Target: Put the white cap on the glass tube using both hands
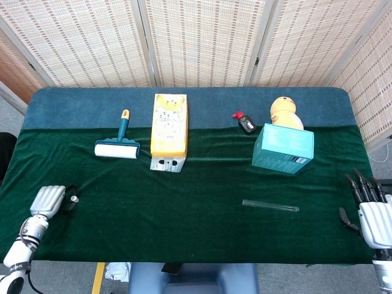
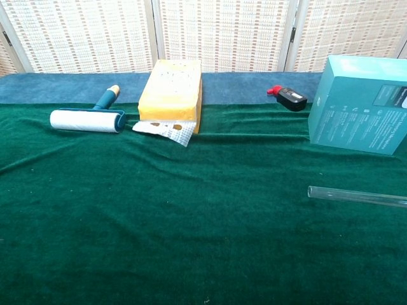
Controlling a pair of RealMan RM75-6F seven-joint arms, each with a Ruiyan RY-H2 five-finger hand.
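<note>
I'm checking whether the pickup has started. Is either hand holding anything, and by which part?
The left hand has its fingers around the white cap, but a closed hold cannot be told. The right hand is open, apart from the glass tube.

Glass tube lying on green cloth, teal box behind, lint roller, yellow package

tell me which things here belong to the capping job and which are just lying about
For the job: white cap at the left hand; glass tube; right hand.
Lying about: lint roller, yellow box, teal box, small black bottle, yellow toy.
</note>
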